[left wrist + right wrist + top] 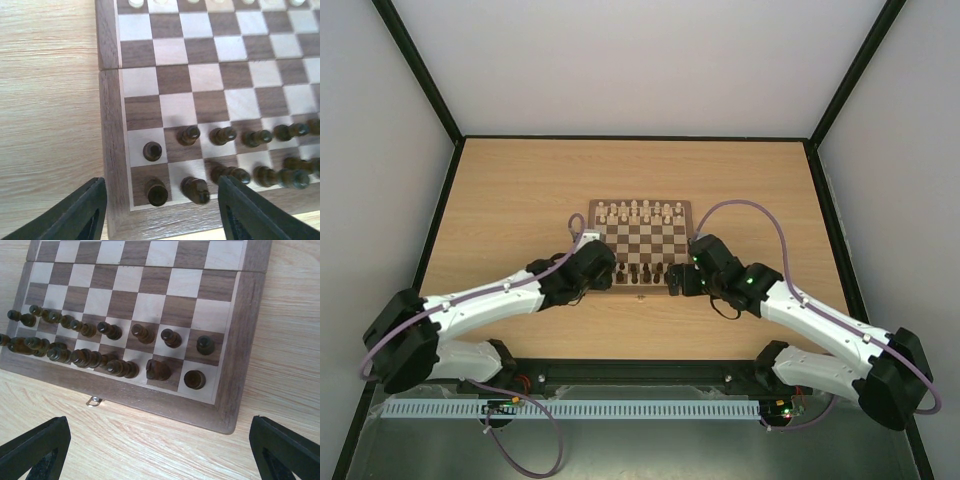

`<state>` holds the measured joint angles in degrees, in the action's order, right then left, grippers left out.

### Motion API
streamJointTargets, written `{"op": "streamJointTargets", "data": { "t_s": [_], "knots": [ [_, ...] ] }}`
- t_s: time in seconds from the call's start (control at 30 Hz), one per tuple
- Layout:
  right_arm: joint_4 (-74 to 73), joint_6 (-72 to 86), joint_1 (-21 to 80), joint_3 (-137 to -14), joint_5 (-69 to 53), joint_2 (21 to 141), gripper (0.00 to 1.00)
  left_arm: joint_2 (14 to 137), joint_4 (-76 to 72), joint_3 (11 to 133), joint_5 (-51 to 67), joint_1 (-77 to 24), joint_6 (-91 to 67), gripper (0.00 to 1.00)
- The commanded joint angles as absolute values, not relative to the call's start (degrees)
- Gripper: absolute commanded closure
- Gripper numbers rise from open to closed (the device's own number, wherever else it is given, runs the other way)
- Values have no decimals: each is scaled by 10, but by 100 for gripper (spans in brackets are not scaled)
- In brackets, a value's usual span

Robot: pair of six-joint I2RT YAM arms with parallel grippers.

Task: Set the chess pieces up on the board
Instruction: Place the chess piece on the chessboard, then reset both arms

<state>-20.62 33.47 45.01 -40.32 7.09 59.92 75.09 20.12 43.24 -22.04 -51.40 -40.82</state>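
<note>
The board [642, 236] lies mid-table, checkered with a brown border. The dark brown chess pieces [642, 272] stand in two rows on its near side; they also show in the left wrist view [190, 135] and in the right wrist view [142, 333]. My left gripper [161, 210] is open and empty, just above the board's near left corner [112, 210], straddling the corner rook [156, 192] and knight [195, 190]. My right gripper [160, 450] is open wide and empty, above bare table just in front of the board's near right corner [227, 415].
Pale cream chessmen [640, 211] stand in two rows on the board's far side. A small metal clasp [93, 401] sticks out of the board's near edge. Black-framed walls enclose the wooden table [520, 190].
</note>
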Motion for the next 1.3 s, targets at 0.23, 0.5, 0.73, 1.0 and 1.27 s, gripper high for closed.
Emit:
{"op": "streamJointTargets", "data": {
  "t_s": [0.23, 0.5, 0.73, 1.0, 1.27],
  "knots": [
    [-182, 319, 449, -382, 185, 540, 1, 628, 185, 416, -274, -514, -395, 1],
    [-110, 297, 449, -364, 202, 518, 1, 546, 146, 390, -293, -514, -387, 1],
    [-103, 267, 448, -399, 190, 516, 1, 508, 128, 399, -312, -515, -351, 1],
    [-106, 192, 448, -482, 264, 586, 1, 514, 1, 416, -315, -514, -219, 1],
    [29, 175, 327, -450, 292, 634, 1, 510, -84, 378, -228, -375, -205, 1]
  ]
}}
